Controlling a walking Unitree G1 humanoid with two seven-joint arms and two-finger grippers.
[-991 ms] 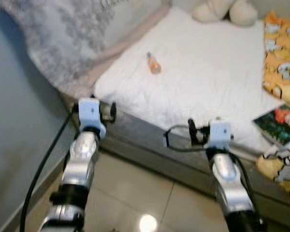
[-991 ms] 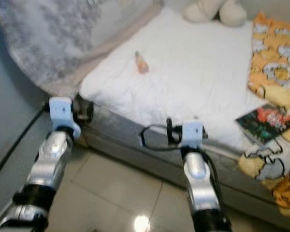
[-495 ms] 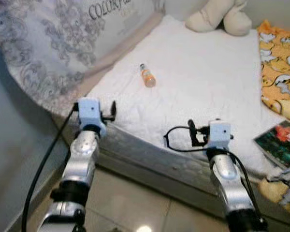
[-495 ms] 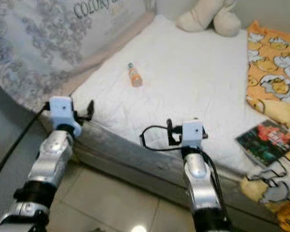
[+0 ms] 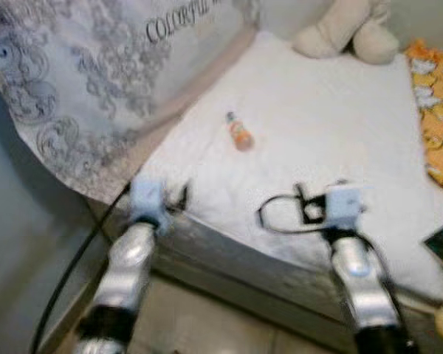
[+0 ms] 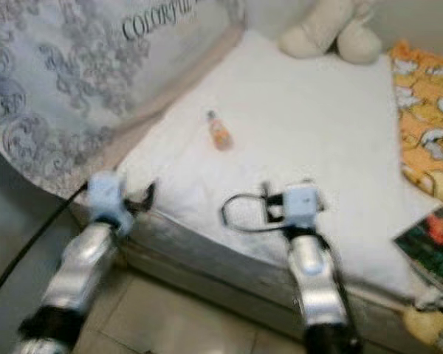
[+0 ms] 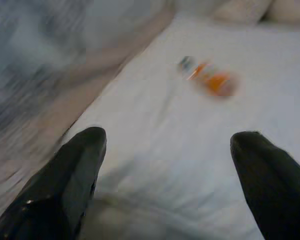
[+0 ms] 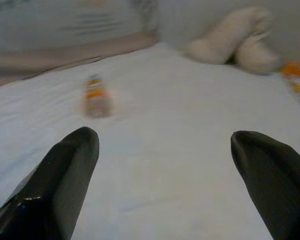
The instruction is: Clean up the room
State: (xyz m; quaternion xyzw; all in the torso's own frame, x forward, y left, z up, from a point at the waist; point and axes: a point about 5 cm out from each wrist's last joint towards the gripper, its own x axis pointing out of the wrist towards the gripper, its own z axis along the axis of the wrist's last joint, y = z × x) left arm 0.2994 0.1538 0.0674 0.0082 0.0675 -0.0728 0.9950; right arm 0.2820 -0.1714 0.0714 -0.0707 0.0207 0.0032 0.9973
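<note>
Camera nearer; pillow probably reads "COLORFUL".

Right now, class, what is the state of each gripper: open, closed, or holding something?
Left gripper: fingers open, holding nothing, above the bed edge.
Right gripper: fingers open, holding nothing, above the white mattress.

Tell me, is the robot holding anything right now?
No. Both the left gripper and right gripper are open with nothing between them; the small orange bottle lies untouched on the white mattress.
</note>
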